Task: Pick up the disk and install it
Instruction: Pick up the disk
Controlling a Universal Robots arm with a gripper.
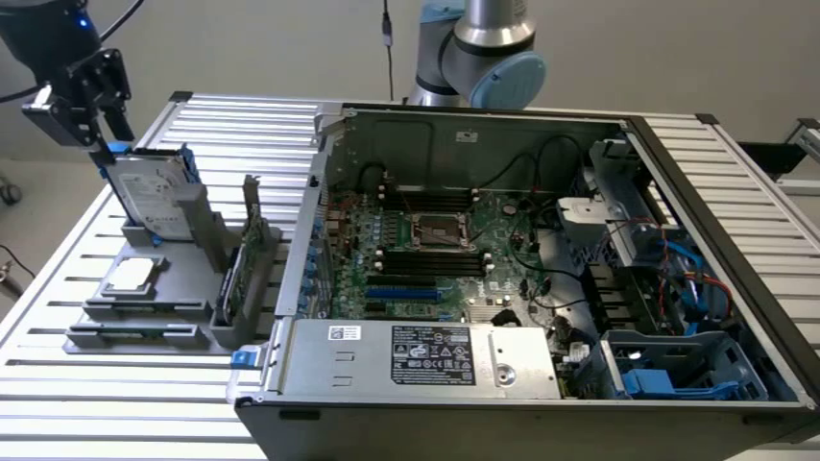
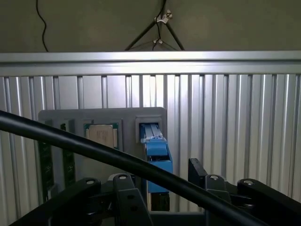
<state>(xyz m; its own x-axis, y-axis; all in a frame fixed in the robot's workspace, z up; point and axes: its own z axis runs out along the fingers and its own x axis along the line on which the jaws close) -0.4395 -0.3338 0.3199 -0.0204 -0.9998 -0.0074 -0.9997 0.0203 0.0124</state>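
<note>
We find the end effector [image 1: 113, 137] at about ten o'clock in the exterior view, its fingers spread wide and holding nothing, hanging right over the top edge of the disk [image 1: 148, 187]. The disk stands upright on edge in a grey fixture [image 1: 141, 312] on the slatted bench [image 1: 77, 384], out at nine o'clock from the open computer case [image 1: 513, 250], and a CPU chip [image 1: 132, 276] lies flat on the same fixture at six o'clock from it. In the wrist view we see the disk's blue rail [image 2: 157, 157] between the two fingers [image 2: 123, 186], with a gap beside it.
</note>
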